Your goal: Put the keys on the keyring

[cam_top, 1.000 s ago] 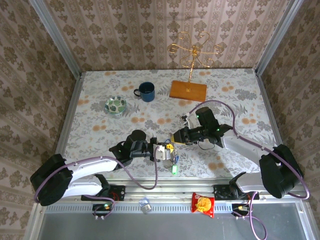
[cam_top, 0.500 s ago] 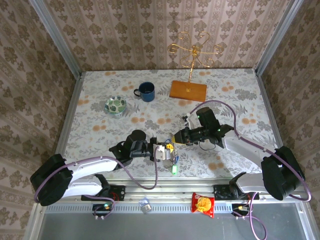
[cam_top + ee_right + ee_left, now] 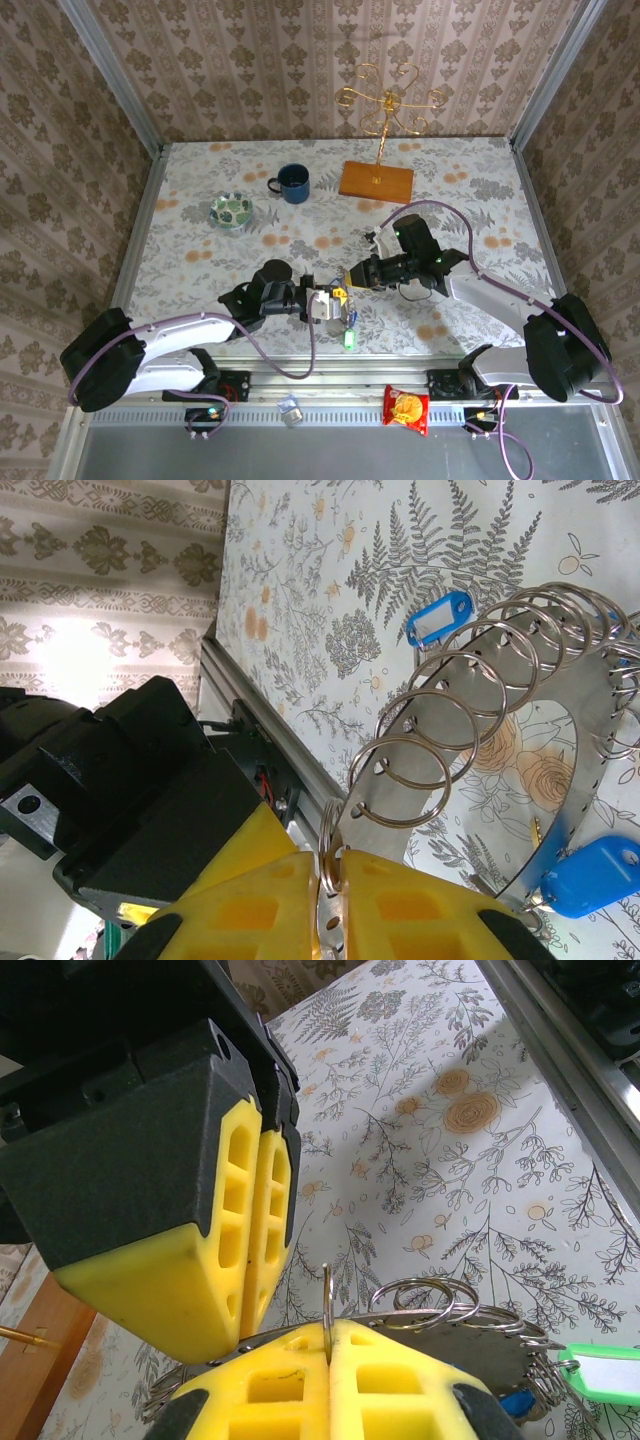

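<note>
left wrist view: the left tool [image 3: 330,1338] is clamped shut on the edge of the keyring [image 3: 440,1312]. the right tool [image 3: 335,865] pinches a small ring at its end, jaws nearly together. blue-tagged keys [image 3: 590,875] sit beside it, blades hard to make out. both arms reach low, tools meeting over the desk [image 3: 470,190] near its front edge.

keyring [image 3: 585,780] partly past right edge

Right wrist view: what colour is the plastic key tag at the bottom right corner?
The key tag is blue; the right wrist view shows it best.
</note>
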### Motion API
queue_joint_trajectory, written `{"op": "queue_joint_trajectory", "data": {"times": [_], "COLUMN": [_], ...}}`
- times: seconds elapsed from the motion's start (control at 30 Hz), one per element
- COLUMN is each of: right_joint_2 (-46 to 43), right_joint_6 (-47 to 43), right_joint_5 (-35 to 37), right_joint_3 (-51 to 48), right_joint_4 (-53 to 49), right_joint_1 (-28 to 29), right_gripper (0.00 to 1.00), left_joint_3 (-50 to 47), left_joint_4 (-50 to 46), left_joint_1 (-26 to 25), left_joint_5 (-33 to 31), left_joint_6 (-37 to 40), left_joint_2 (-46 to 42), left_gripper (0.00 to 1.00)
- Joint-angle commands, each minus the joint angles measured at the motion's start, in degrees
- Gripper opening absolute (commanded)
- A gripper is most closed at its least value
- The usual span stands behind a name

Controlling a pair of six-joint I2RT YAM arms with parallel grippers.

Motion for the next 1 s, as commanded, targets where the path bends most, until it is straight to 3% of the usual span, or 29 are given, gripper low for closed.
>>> {"op": "queue_joint_trajectory", "data": {"times": [0.0,0.6,0.97], "right_joint_2": [-1.0,-5.1,-4.4], "right_joint_6": [-0.4,-5.4,-8.1], "right_joint_5": [0.6,3.9,6.5], "right_joint_3": [1.2,3.1,2.2], "right_joint_4": [-0.5,-6.1,-8.4], "right_joint_1": [0.1,0.1,0.2], "right_gripper": [0.15,0.02,0.0], "left_joint_3": [-0.4,-1.0,-0.8], "left_joint_4": [0.3,0.2,0.1], "left_joint_1": [-0.4,-0.5,-0.6], "left_joint_5": [0.0,-0.5,-1.1], "left_joint_6": [1.3,1.2,1.7], "left_joint_2": [-0.8,-0.9,-0.8], "left_gripper": [0.0,0.0,0.0]}}
